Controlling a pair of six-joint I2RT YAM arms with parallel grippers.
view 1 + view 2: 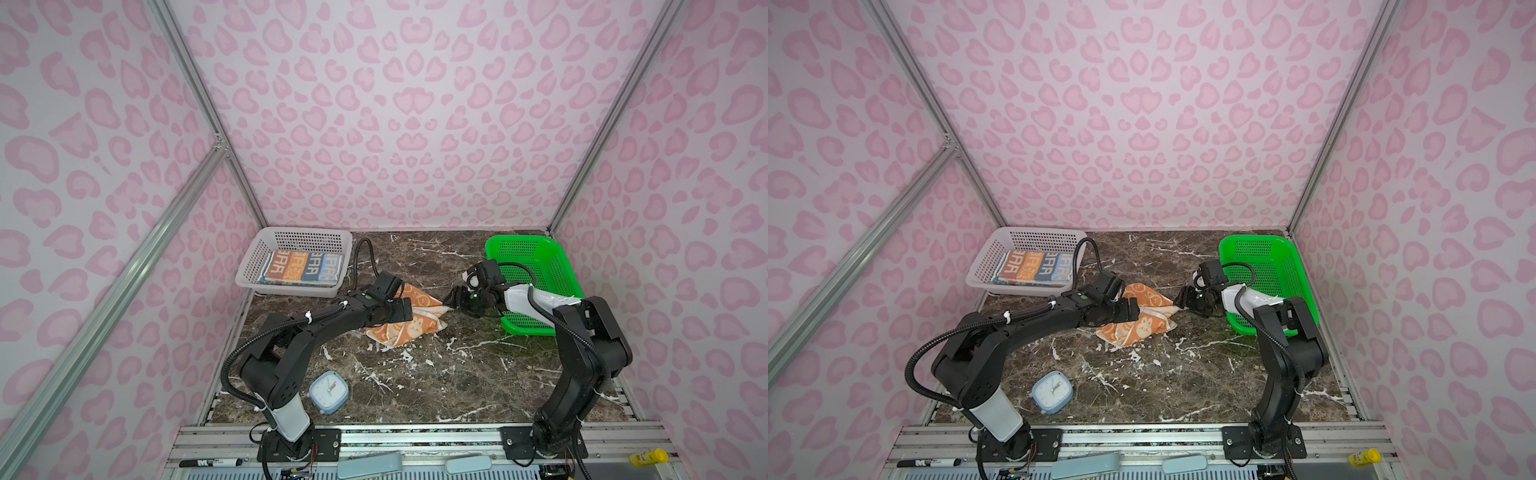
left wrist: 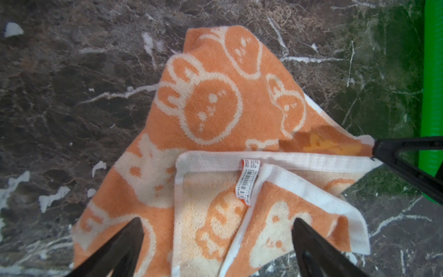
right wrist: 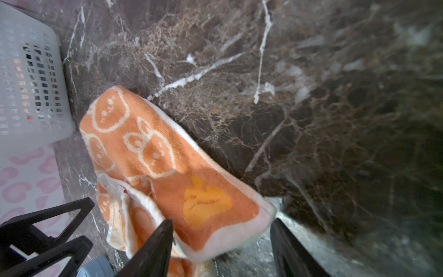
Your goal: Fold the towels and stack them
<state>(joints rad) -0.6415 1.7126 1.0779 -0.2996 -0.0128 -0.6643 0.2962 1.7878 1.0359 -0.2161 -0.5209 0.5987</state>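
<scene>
On the tabletop [image 1: 415, 374], the orange towel [image 1: 424, 326] lay under the wide-open left claw [image 2: 217, 220], one corner inside the parted right claw [image 3: 222, 221].

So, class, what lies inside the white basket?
A folded towel with blue, orange and cream blocks lies in the white basket. Anything beneath it, and the basket floor there, is covered.

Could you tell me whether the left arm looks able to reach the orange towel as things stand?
Probably yes: the left gripper hangs open right over the orange towel, with nothing lying between them; the right gripper sits only at one corner.
</scene>
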